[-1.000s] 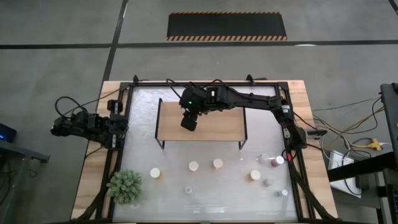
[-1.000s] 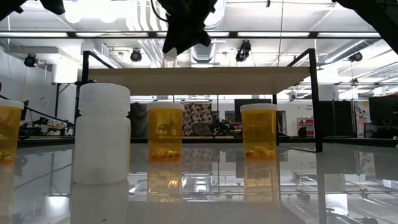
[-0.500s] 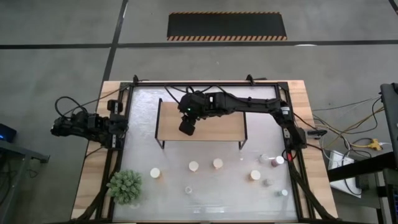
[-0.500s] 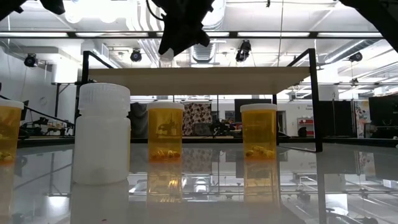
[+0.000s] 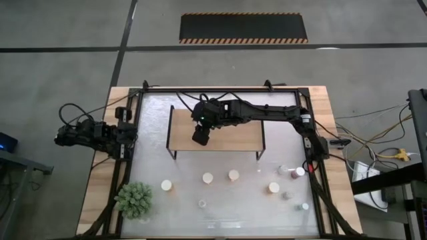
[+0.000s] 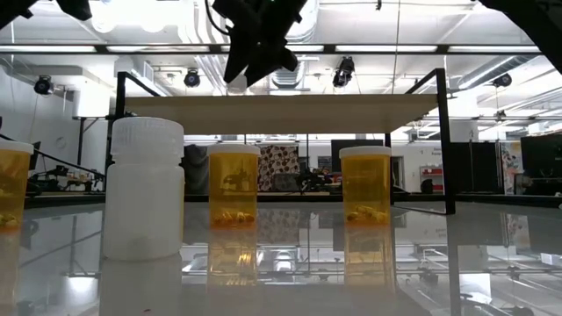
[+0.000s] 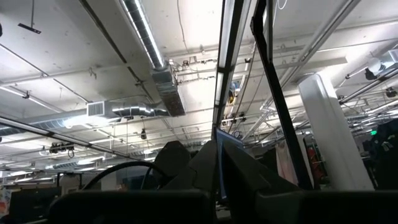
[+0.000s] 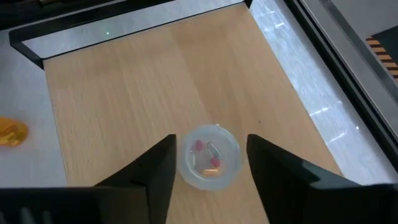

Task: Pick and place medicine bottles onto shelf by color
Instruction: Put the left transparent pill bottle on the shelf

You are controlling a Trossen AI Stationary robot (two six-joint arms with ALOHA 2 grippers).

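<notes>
Right gripper (image 8: 208,163) shifted slightly toward shelf's left part since a second ago; fingers now spread wider. Fingers (image 8: 155,171) stand apart on either side of clear bottle (image 8: 209,155), gap visible on both sides; bottle sits upright on shelf (image 5: 233,137), pills visible inside. Left gripper (image 5: 63,137) parked off tabletop's left edge, fingers together. Remaining bottles on tabletop (image 5: 153,167) in front of shelf: orange bottles (image 6: 233,184), white bottle (image 6: 145,189).
</notes>
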